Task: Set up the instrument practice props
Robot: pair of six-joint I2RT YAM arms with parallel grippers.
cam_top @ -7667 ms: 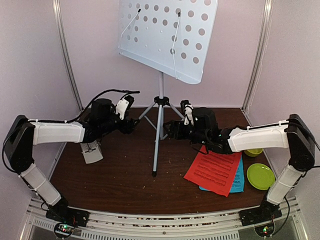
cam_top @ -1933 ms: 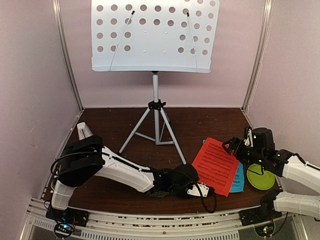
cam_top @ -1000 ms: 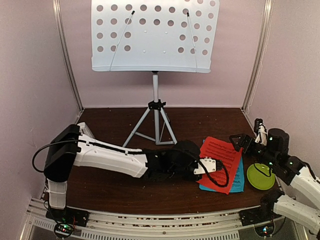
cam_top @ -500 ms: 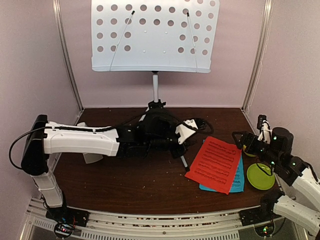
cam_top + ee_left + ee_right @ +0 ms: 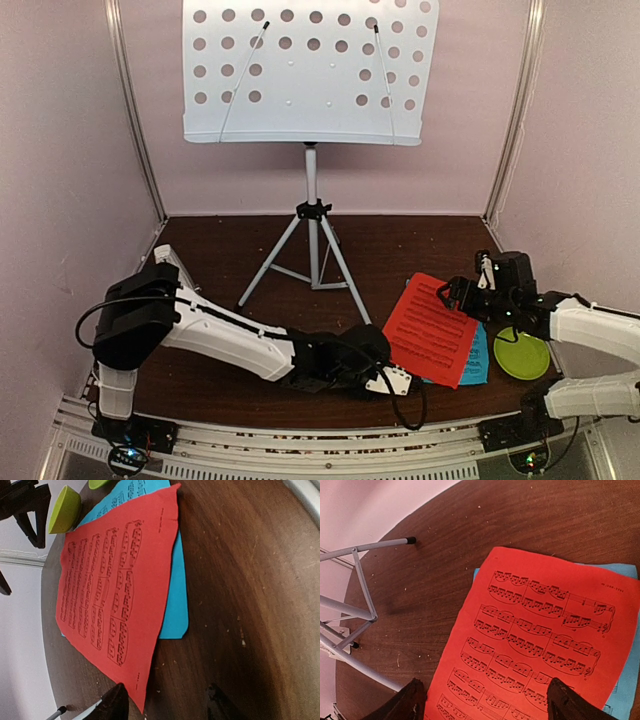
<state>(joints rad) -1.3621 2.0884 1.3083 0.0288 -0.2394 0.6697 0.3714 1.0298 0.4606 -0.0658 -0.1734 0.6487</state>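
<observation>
Left end effector point(image 5: 167, 705) has swung back beside red page point(image 5: 110, 585), eight o'clock, spread, apparently empty; right end effector point(image 5: 487, 702) spread above; page unplaced.

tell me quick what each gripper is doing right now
left gripper: open, holding nothing, fingers apart by a corner of the red page
right gripper: open, holding nothing, above the red page

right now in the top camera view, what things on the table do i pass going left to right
metronome → music stand tripod → red page → lime-green plate
</observation>
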